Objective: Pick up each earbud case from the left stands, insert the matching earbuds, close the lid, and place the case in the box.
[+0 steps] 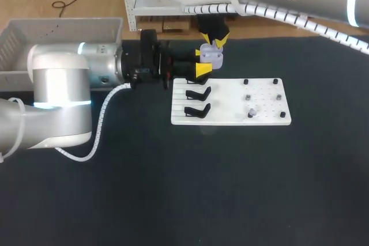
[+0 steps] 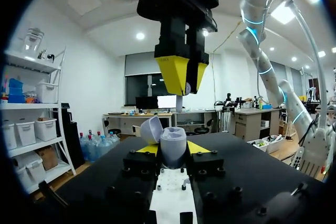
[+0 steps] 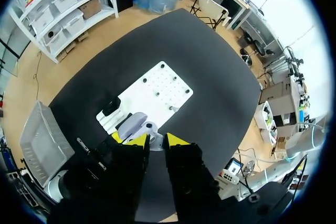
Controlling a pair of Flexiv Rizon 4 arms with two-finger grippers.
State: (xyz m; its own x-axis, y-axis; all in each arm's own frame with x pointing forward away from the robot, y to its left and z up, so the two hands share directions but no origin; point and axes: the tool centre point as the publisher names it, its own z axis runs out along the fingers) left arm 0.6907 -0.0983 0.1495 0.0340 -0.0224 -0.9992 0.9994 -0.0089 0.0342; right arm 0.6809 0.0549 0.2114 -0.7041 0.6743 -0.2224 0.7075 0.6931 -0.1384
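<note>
Dark tabletop [image 1: 173, 188], with white box [image 1: 57, 20] at upper left, is carrying a stand board [image 1: 265, 116] at centre. Left gripper [image 1: 203, 61] fingers are clamping the open earbud case [image 1: 212, 55] over the board's upper-left corner; right gripper [image 1: 214, 41] fingers are pinching an earbud [image 2: 187, 87] just above it.

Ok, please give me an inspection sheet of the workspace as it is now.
Surface: dark table, white board on it.
Job's things: open earbud case held by the board's stand end; two black stands empty; small pale piece, perhaps an earbud, on a peg; white box at the far left.
Clutter: nothing seen.
Grippers: left gripper shut on the case; right gripper just above it, state unclear.
Cables: spiral hose along each arm.
Surroundings: nothing seen reaching over the table.
</note>
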